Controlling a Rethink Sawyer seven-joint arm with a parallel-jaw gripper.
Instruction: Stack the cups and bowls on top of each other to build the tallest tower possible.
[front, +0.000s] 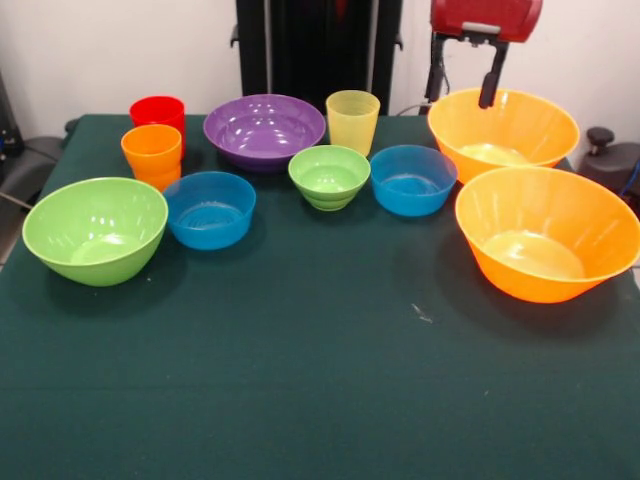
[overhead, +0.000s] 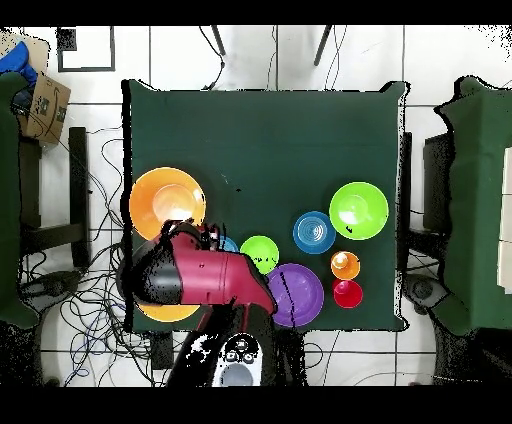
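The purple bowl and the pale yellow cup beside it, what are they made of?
The wide purple bowl looks like glossy opaque plastic: bright highlights streak its inside. The pale yellow cup seems thinner, translucent plastic, since light glows through its wall. Both are probably moulded; the pictures cannot confirm it.

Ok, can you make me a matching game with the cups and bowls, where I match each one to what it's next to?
Things:
1. red cup
2. yellow cup
3. large green bowl
4. fingers

Places, as the front view shows them:
A. at the table's left edge, beside a blue bowl
B. over the far orange bowl
C. just behind the orange cup
D. right of the purple bowl

Pairs: 1-C, 2-D, 3-A, 4-B
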